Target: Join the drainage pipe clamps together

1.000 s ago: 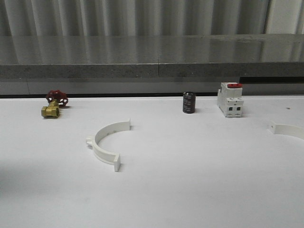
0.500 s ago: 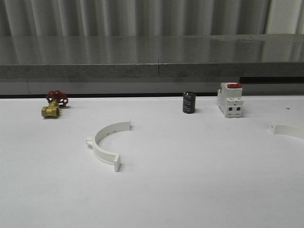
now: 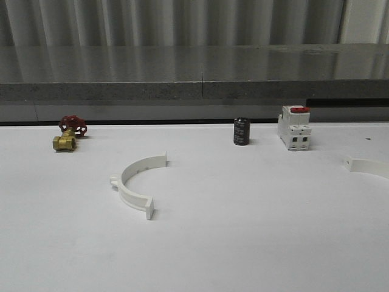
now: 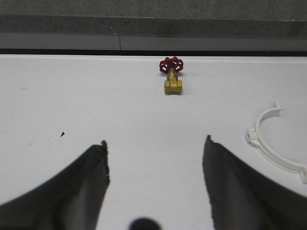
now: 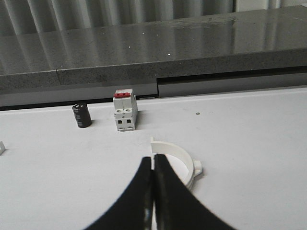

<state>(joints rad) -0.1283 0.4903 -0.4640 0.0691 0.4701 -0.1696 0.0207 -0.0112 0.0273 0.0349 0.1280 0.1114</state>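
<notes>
A white table (image 3: 243, 243) runs back to a grey stone ledge with pale corrugated panelling behind it; along the far edge stand a brass valve with a red handwheel (image 3: 68, 135) at the left, a small black cylinder (image 3: 242, 131) near the middle and a white breaker with a red top (image 3: 294, 127) just right of it, all well clear of the working area; the two drainage pipe clamps lie well apart, the left half-ring (image 3: 135, 184) left of centre with its open side facing right, the right half-ring (image 3: 367, 165) at the right edge of the front view and partly cut off there; neither is held, so the joining has, by my judgement, not yet begun; the left gripper (image 4: 154, 143) hangs over bare table with its fingers spread wide and nothing between them, the valve beyond it and the left half-ring off to its right; the right gripper (image 5: 153, 160) has its fingers pressed together, empty, just in front of the right half-ring; the broad bare stretch between the halves gives plenty of room to bring them together, and the nearest obstacles are the cylinder and breaker farther back.
</notes>
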